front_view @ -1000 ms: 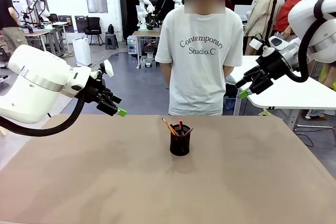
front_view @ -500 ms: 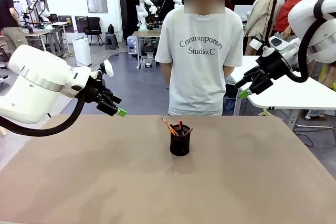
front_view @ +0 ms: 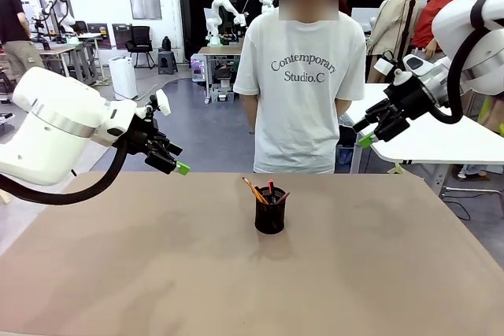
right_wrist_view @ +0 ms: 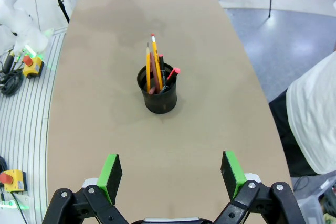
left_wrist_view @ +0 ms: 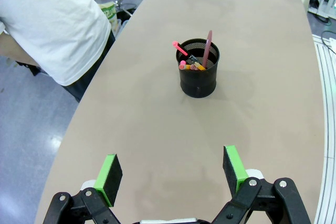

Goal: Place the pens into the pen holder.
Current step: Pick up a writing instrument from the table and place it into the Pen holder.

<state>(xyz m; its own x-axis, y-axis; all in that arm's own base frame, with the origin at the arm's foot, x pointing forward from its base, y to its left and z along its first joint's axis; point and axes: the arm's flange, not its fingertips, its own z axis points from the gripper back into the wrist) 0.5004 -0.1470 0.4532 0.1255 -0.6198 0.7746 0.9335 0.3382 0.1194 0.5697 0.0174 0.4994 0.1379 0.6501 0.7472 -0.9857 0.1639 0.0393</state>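
You have one holder [front_view: 269,216] standing upright near the middle of the bench [front_view: 236,273], with the pens [front_view: 262,192] standing inside it. From the right wrist you can count two yellow pencils, a reddish-brown stick and a black pen with a red tip; their lower ends are hidden by the mesh wall, so the exact count is hard to settle. The left end effector [front_view: 175,160] hangs above the bench's far left edge, jaws wide and empty; the holder sits at about 4 o'clock from it, well apart. The right end effector [front_view: 361,132] hangs beyond the far right edge, also wide and empty, with the holder at about 8 o'clock. A person [front_view: 301,76] stands at the far side.
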